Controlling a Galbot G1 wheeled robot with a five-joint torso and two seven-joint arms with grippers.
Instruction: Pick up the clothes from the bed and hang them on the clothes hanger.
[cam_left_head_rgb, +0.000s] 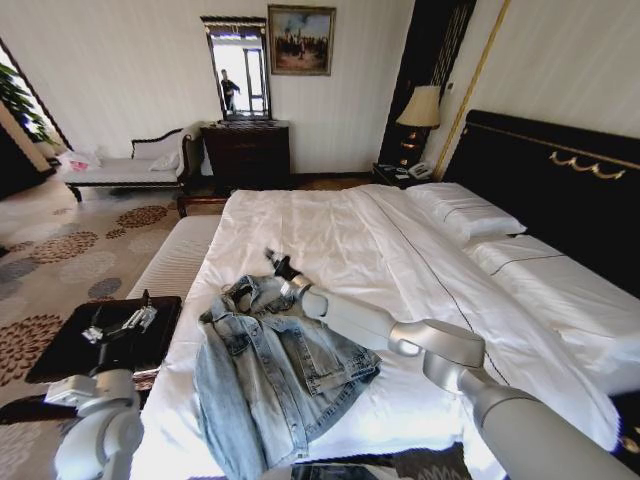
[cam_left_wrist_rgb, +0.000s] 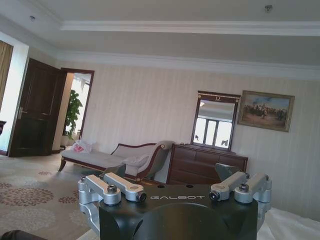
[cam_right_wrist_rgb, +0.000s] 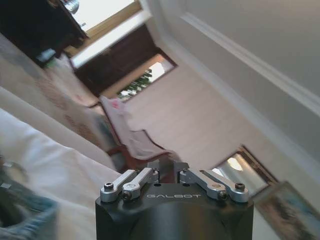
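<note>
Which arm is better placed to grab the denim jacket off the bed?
Right: the right gripper hovers at the denim jacket collar on the bed. The left gripper is beside the bed, over a dark tray.

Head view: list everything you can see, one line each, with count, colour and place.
denim jacket: one, light blue, crumpled on the bed's near end
bed: one, white sheets, black headboard, centre to right
pillows: two, white, by the headboard
chaise: one, pale with dark frame, far left wall
dresser: one, dark wood, far wall, mirror above
painting: one, framed, beside the mirror
lamp: one, cream shade, on the nightstand
tray: one, black, left of the bed
left hand: one, open, raised left of the bed
right hand: one, shut, over the sheet beside the jacket's collar
</note>
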